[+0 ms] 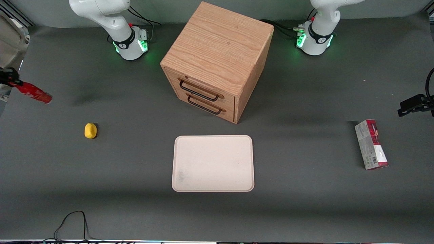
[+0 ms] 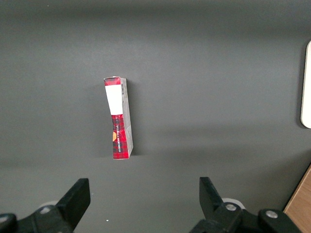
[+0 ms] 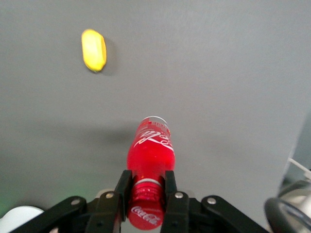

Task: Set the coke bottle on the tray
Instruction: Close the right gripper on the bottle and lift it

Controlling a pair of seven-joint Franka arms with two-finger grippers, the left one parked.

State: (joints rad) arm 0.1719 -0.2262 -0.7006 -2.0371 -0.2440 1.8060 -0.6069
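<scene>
The coke bottle (image 1: 34,93) is a slim red bottle with white script, and it hangs tilted above the table at the working arm's end. My gripper (image 1: 10,79) is shut on its neck just under the red cap. In the right wrist view the black fingers (image 3: 122,190) clamp the neck on both sides of the coke bottle (image 3: 149,150), whose base points away from the gripper (image 3: 146,190). The tray (image 1: 213,163), pale beige-pink with rounded corners and nothing on it, lies flat mid-table, nearer the front camera than the drawer cabinet.
A wooden two-drawer cabinet (image 1: 217,61) stands above the tray in the front view. A small yellow object (image 1: 90,130) (image 3: 94,50) lies on the table between bottle and tray. A red-and-grey carton (image 1: 371,144) (image 2: 118,118) lies toward the parked arm's end. A cable (image 1: 73,223) loops at the front edge.
</scene>
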